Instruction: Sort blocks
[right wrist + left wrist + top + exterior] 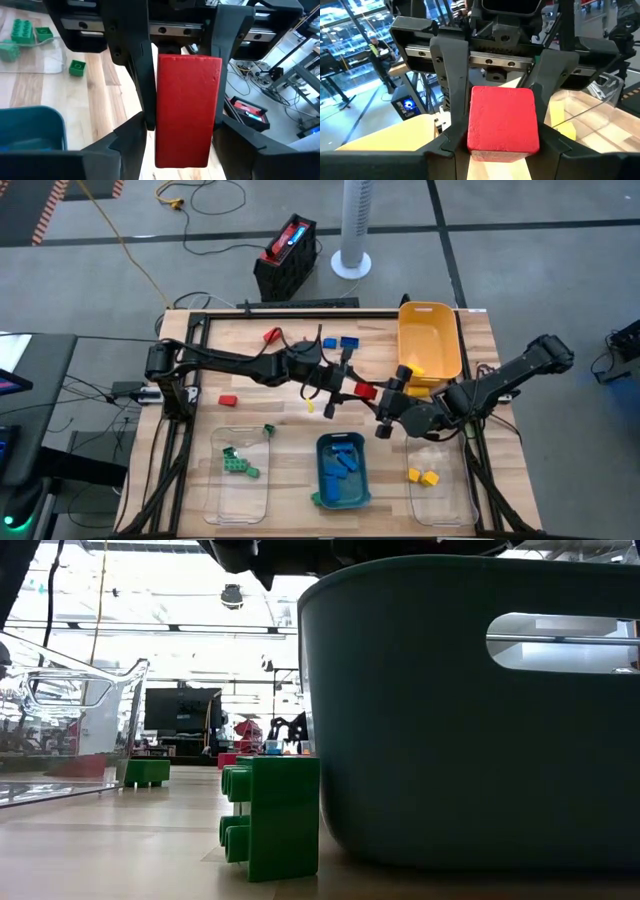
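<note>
Along the table's (pixel 250 370) near edge on the left sits a clear bin (pixel 222 480) with green blocks (pixel 238 466) in it, and one more green block (pixel 268 430) at its far right corner. A loose red block (pixel 227 400) lies just beyond that bin, and another red one (pixel 271 336) lies near the far edge. Two blue blocks (pixel 340 342) lie side by side further along that far edge.

The left arm stretches from the left edge to the middle of the table. Its left gripper (pixel 504 145) is pinched partway closed onto a held red block (pixel 365 391), a finger pressed to each side. One small yellow block lies on the wood just beneath it.

At the middle of the near edge stands the teal bin (pixel 323 450), holding blue blocks (pixel 345 463), with a green block (pixel 275 815) just beside its outer wall.

The right arm reaches in from the right edge, and the right gripper (pixel 182 145) meets the left one over the middle of the table. Its fingers are set wider, clamped on that same held red block, so both grippers have it, off the table.

A yellow bin (pixel 430 330) sits at the far right corner, a yellow block (pixel 415 370) at its near end. A second clear bin (pixel 445 500) at the near right corner holds two yellow blocks (pixel 425 476).
</note>
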`<control>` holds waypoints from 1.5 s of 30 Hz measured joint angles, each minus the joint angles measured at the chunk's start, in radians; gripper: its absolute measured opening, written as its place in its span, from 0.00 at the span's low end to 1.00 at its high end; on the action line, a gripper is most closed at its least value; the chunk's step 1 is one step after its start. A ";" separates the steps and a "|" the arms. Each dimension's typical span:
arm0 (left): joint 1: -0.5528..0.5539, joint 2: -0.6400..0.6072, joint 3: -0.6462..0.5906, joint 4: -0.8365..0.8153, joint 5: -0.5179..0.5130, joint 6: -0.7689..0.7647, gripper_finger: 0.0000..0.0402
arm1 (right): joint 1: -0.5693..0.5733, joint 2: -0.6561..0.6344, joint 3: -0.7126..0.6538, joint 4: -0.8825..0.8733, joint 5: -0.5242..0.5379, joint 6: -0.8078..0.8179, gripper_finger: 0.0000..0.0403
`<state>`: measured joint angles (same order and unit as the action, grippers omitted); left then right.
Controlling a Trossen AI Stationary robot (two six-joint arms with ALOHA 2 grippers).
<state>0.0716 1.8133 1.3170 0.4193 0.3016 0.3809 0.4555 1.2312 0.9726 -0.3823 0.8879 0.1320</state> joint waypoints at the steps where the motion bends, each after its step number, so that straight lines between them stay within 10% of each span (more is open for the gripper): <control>1: 0.000 0.000 0.000 -0.001 0.000 0.000 0.35 | -0.001 0.000 0.000 0.000 0.000 -0.003 0.55; 10: 0.001 -0.003 0.000 -0.027 -0.022 -0.019 0.35 | -0.002 -0.001 -0.001 -0.007 0.004 -0.004 0.27; 22: -0.021 -0.132 0.000 -0.385 -0.246 0.022 0.64 | -0.033 -0.001 0.002 -0.056 -0.023 0.045 0.27; 33: -0.056 -0.232 -0.001 -0.740 -0.485 -0.104 0.62 | -0.081 -0.019 0.045 -0.308 -0.019 0.281 0.27; 38: -0.064 -0.233 -0.015 -0.827 -0.469 -0.136 0.59 | -0.230 -0.021 0.050 -0.494 -0.036 0.495 0.27; 45: -0.066 -0.271 -0.178 -0.670 -0.470 -0.135 0.56 | -0.654 -0.022 0.074 -0.709 -0.324 0.542 0.27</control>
<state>0.0051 1.5423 1.1387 -0.2508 -0.1689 0.2459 -0.1982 1.2091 1.0463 -1.0917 0.5643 0.6739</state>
